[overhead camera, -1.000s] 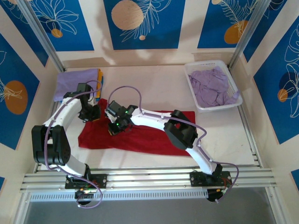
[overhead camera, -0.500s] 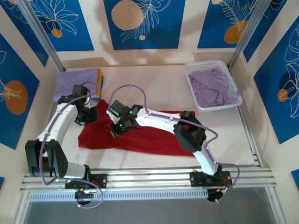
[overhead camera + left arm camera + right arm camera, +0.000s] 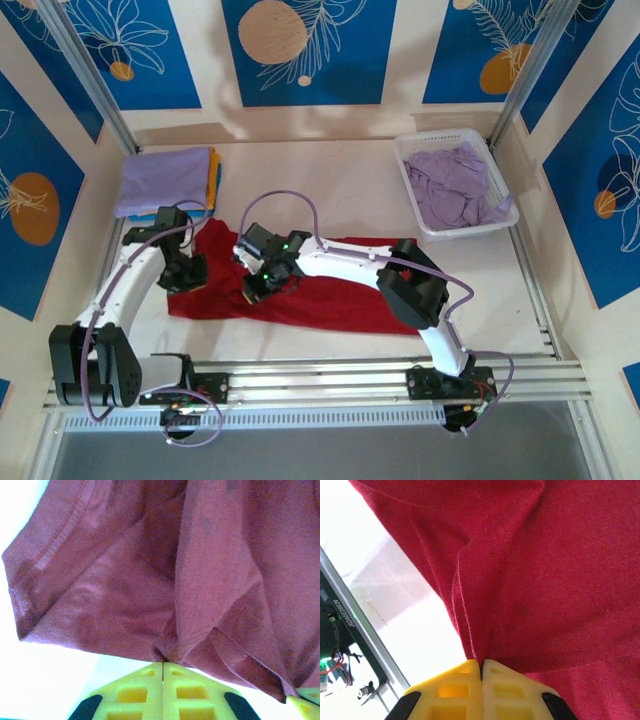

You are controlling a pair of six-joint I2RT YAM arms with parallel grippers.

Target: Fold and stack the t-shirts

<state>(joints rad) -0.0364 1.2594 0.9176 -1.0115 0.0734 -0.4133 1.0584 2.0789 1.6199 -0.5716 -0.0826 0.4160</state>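
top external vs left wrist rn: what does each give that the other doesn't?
Top external gives layout: white basket of lavender shirts, folded stack back left, dark red t-shirt spread mid-table. Left wrist gives grip detail: left gripper shut, pinching a fold of the cloth, hem stitching readable. Shared: the red shirt and left gripper on it.

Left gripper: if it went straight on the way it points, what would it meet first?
The dark red t-shirt: the left gripper is shut on its bunched cloth. Behind it, probably the table; depth is unclear.
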